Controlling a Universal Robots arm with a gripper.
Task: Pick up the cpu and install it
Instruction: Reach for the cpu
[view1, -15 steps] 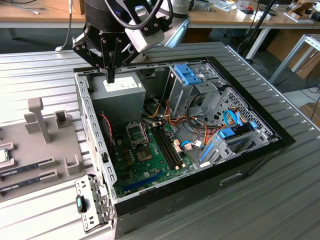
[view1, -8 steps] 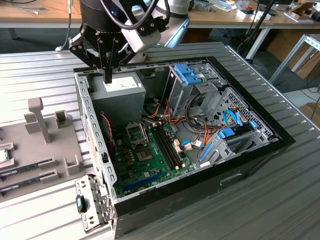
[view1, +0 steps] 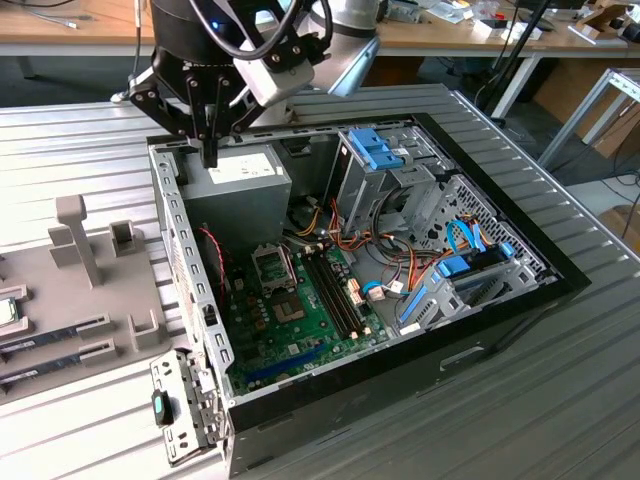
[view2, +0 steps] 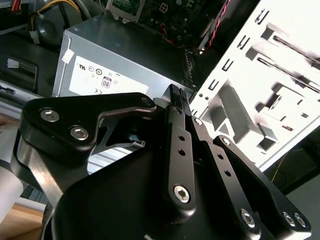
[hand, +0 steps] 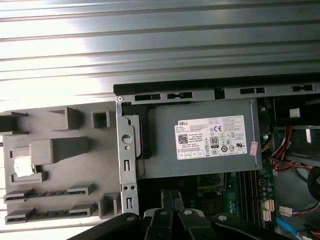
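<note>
- A ribbed metal table (view1: 560, 400) is seen across the exterior view.
- An open computer case (view1: 380, 395) is laid flat at the centre of the frame, its motherboard exposed.
- A grey holder tray (view1: 100, 290) is placed beside the case, at the exterior view's left.
- A grey power-supply box (view1: 240, 195) is set in the case's upper-left corner.
- The gripper (view1: 210, 160) is held above that box, near the case wall; its fingers (hand: 165, 200) are pressed together and nothing is gripped.
- The cpu (view1: 8, 312) is lying on the tray at the exterior view's left edge, well apart from the gripper; its silvery top (hand: 22, 166) is shown in the first wrist view.
</note>
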